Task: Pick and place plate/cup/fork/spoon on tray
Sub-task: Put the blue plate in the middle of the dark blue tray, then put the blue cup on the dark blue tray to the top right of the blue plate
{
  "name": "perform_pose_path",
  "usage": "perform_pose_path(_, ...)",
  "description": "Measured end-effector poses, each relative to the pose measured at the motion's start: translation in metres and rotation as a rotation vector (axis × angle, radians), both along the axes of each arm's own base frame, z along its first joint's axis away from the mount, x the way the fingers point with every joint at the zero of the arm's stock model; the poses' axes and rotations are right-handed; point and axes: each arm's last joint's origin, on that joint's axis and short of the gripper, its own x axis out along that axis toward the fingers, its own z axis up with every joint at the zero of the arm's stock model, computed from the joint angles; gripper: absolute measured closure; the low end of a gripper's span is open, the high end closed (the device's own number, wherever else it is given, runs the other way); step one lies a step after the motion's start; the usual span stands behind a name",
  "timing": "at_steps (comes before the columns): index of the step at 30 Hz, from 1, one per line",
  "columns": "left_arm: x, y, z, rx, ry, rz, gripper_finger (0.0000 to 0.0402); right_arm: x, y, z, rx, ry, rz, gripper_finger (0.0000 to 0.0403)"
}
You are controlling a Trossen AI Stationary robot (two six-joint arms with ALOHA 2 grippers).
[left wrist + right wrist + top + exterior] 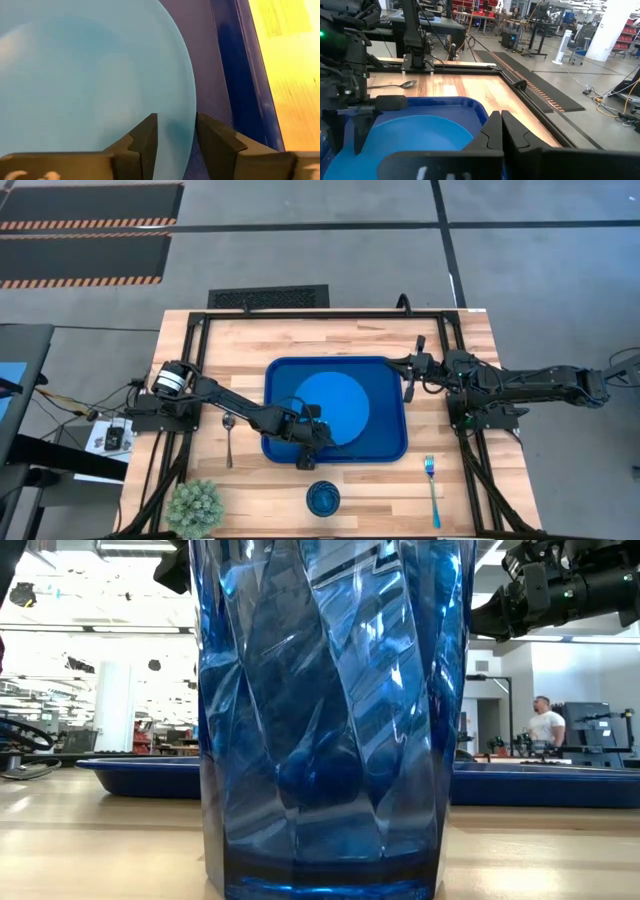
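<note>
The bright blue plate [332, 404] lies flat in the dark blue tray [390, 442] at mid-table. My left gripper [312, 438] is open over the plate's near left edge; in the left wrist view its fingertips [175, 135] stand astride the plate's rim [189, 100], one over the plate, one over the tray floor. My right gripper [410, 372] is shut and empty above the tray's right far corner [501, 131]. The cup [322, 498] stands upright near the front edge. The fork [432, 490] lies at the front right. The spoon [228, 438] lies left of the tray. My left gripper's open fingers [146, 141] point down on either side of the plate's rim [186, 131], at the plate's near left edge. I cannot tell whether they touch it. The plate lies flat on the tray floor.
A small green plant [195, 506] stands at the front left corner. A black frame [190, 350] rims the table's sides and back. In the low view the cup [330, 720] fills the foreground and a person [545, 725] stands far off in the room.
</note>
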Motion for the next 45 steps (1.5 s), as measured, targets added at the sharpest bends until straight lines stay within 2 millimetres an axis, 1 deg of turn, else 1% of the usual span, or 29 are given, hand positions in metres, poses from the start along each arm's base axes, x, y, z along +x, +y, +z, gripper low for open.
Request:
perform_pose_path(4,0.000,0.000,0.000,0.010,-0.001,-0.011,0.0279,0.000,0.000,0.000,0.000,0.000,0.000,0.0399)
perform_pose_path(8,0.000,0.001,0.004,0.018,-0.012,-0.023,0.0278,0.000,0.000,0.000,0.000,0.000,0.000,0.0399)
perform_pose_path(15,-0.004,0.007,0.027,0.039,-0.070,-0.003,0.0278,0.000,0.000,0.000,0.000,0.001,0.000,0.0399)
perform_pose_path(19,-0.009,0.010,0.045,0.077,-0.105,0.019,0.0279,0.000,0.000,0.000,0.000,0.001,0.000,0.0399)
perform_pose_path(21,-0.014,0.012,0.052,0.093,-0.124,0.034,0.0283,0.000,0.000,0.000,0.000,0.001,0.000,0.0399)
perform_pose_path(23,-0.019,0.013,0.053,0.088,-0.172,0.037,0.0295,0.000,0.000,0.000,0.000,0.002,0.000,0.0399)
perform_pose_path(28,-0.047,0.019,0.041,0.009,-0.312,0.078,0.0340,0.000,0.000,0.000,0.002,-0.005,0.000,0.0399)
perform_pose_path(31,-0.066,0.024,0.041,-0.078,-0.443,0.085,0.0368,0.000,0.000,0.003,0.019,-0.034,-0.001,0.0399)
perform_pose_path(35,-0.095,0.031,0.041,-0.129,-0.583,0.086,0.0396,0.000,0.001,0.003,0.035,-0.045,0.013,0.0399)
perform_pose_path(40,-0.129,0.040,0.042,-0.172,-0.746,0.082,0.0398,0.007,0.012,0.000,0.072,-0.016,0.082,0.0399)
perform_pose_path(45,-0.154,0.049,0.042,-0.173,-0.799,0.088,0.0401,0.027,0.031,0.007,0.130,0.028,0.184,0.0399)
